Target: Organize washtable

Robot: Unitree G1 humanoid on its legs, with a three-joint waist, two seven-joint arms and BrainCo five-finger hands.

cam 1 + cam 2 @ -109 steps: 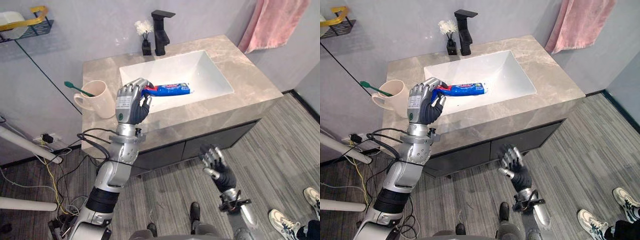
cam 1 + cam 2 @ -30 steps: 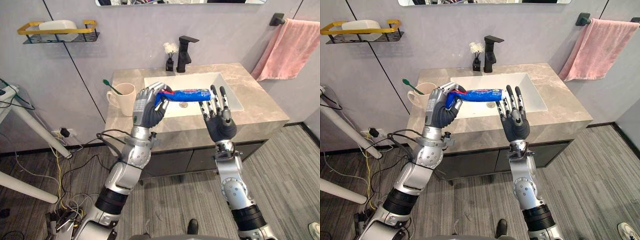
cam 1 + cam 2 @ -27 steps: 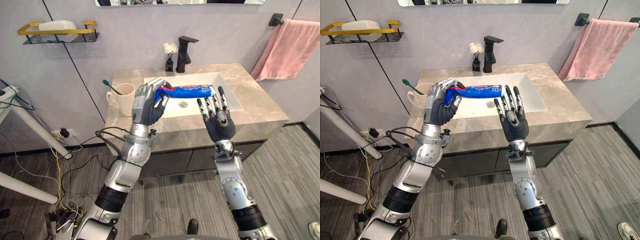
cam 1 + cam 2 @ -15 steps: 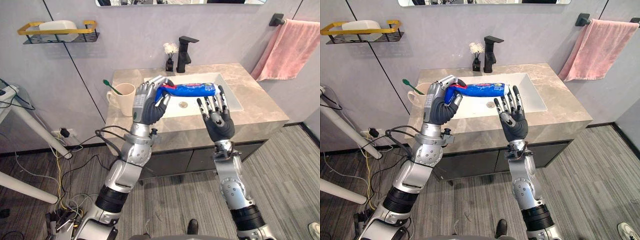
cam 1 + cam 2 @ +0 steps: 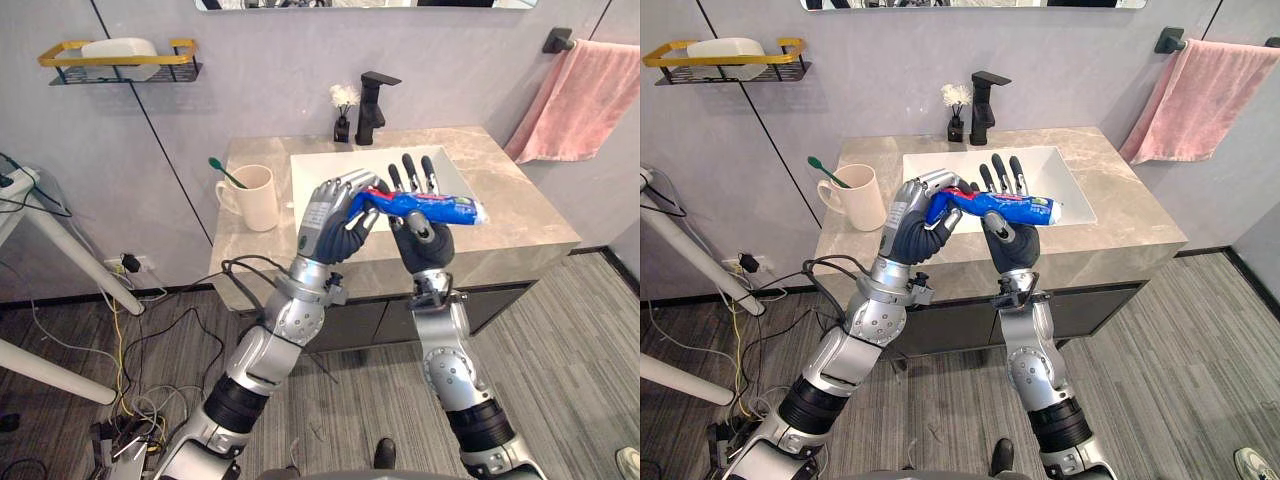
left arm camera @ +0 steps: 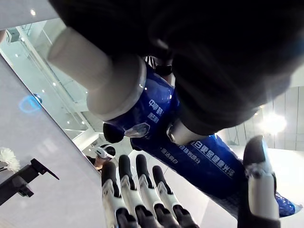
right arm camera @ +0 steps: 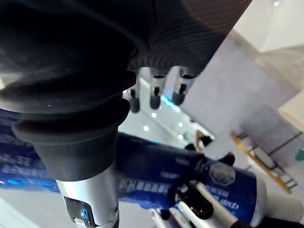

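Note:
My left hand (image 5: pixel 330 215) is shut on the cap end of a blue toothpaste tube (image 5: pixel 428 206) and holds it level above the washtable's front edge (image 5: pixel 520 235). The tube's body lies across the palm of my right hand (image 5: pixel 421 248), whose fingers (image 5: pixel 407 176) stand straight up behind it. In the left wrist view the tube (image 6: pixel 156 114) passes between my curled fingers, with the right hand's fingers (image 6: pixel 137 190) beyond. A cream cup (image 5: pixel 256 198) holding a green toothbrush (image 5: pixel 222 172) stands on the counter's left.
The white sink basin (image 5: pixel 325 170) lies behind both hands. A black faucet (image 5: pixel 375 95) and a small vase (image 5: pixel 343 115) stand at the back edge. A pink towel (image 5: pixel 590 85) hangs at the right, and a wall shelf (image 5: pixel 115 55) at the left.
My left hand has carried the tube rightward and up, from over the basin onto the right palm. The right hand has closed in against the tube, fingers still straight.

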